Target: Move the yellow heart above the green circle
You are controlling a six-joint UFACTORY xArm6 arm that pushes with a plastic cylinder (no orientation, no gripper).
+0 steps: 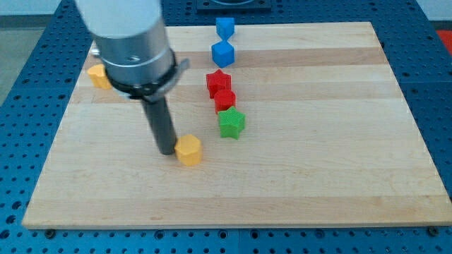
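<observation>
A yellow block (188, 150) lies on the wooden board (318, 162), left of centre and towards the view's bottom; its shape is straight-sided, not a heart. My tip (167, 152) stands right against that block's left side, touching it or nearly so. A second yellow block (98, 75) lies near the board's upper left edge, partly hidden by the arm. No green circle shows; the arm's wide body (131, 42) covers part of the upper left board. A green star (231, 123) lies up and to the right of the near yellow block.
A red star (218, 82) and a second red block (224, 100) sit in a column just above the green star. Two blue blocks (224, 28) (222, 53) lie above them near the board's top edge.
</observation>
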